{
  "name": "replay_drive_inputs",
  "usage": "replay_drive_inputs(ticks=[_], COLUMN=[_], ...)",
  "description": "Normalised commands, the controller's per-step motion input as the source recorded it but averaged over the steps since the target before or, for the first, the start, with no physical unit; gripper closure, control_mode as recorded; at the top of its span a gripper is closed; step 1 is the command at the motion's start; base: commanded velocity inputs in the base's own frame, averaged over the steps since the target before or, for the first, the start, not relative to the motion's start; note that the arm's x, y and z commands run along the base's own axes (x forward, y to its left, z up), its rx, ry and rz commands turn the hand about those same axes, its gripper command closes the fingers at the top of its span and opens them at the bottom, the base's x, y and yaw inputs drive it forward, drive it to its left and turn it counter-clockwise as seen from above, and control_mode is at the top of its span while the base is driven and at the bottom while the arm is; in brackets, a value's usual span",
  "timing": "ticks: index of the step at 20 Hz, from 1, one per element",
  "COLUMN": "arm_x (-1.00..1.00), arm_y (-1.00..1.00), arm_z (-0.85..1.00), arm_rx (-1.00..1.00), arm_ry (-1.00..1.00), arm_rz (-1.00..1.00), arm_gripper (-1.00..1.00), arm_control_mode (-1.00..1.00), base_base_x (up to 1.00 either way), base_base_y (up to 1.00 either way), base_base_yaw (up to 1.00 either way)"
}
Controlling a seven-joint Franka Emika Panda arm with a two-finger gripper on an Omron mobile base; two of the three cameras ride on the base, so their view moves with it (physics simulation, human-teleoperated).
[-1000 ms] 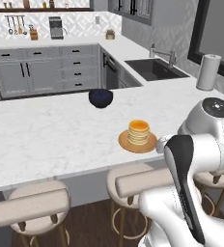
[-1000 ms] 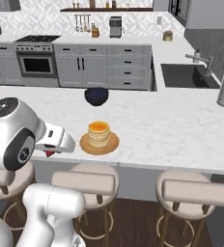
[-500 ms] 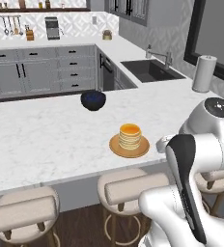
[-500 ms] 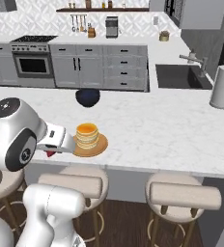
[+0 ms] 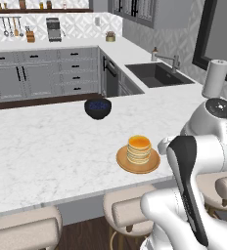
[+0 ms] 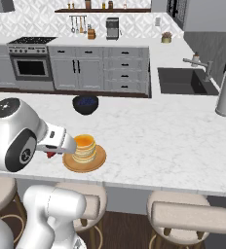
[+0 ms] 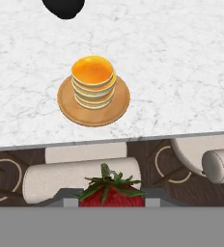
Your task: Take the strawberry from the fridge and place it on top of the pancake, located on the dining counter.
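Observation:
My gripper [image 7: 111, 200] is shut on the strawberry [image 7: 111, 192], a red fruit with green leaves at the bottom of the hand view. In the right base view a sliver of the strawberry [image 6: 50, 154] shows at the gripper [image 6: 51, 152], just left of the pancake [image 6: 84, 147]. The gripper hangs at the stool-side edge of the dining counter [image 5: 47, 146], short of the pancake [image 7: 93, 78]. The pancake [image 5: 139, 148] is a golden stack on a round wooden plate [image 5: 121, 160]. The fridge is out of view.
A dark bowl [image 5: 98, 108] sits on the counter beyond the pancake. A paper towel roll [image 5: 214, 78] stands at the right end. Beige stools [image 6: 188, 219] line the near edge. A sink [image 5: 157, 73] and grey cabinets lie behind.
The whole picture has shifted, so the base has driven; the pancake now sits a little lower and nearer in both base views. The arm's pose and its grip on the strawberry are unchanged.

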Motion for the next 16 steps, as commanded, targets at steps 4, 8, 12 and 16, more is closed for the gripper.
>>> replay_drive_inputs(ticks=[4, 8, 12, 16], arm_x=[0.00, 0.00, 0.07, 0.75], arm_y=[0.00, 0.00, 0.00, 0.05], arm_z=[0.00, 0.00, 0.00, 0.00], arm_rx=[0.00, 0.00, 0.00, 0.00], arm_ry=[0.00, 0.00, 0.00, 0.00], arm_rz=[0.00, 0.00, 0.00, 0.00], arm_gripper=[1.00, 1.00, 1.00, 1.00], arm_control_mode=[1.00, 1.00, -1.00, -1.00], base_base_x=[0.20, 0.01, 0.00, 0.00], base_base_y=[0.00, 0.00, 0.00, 0.00], base_base_yaw=[0.02, 0.00, 0.00, 0.00])
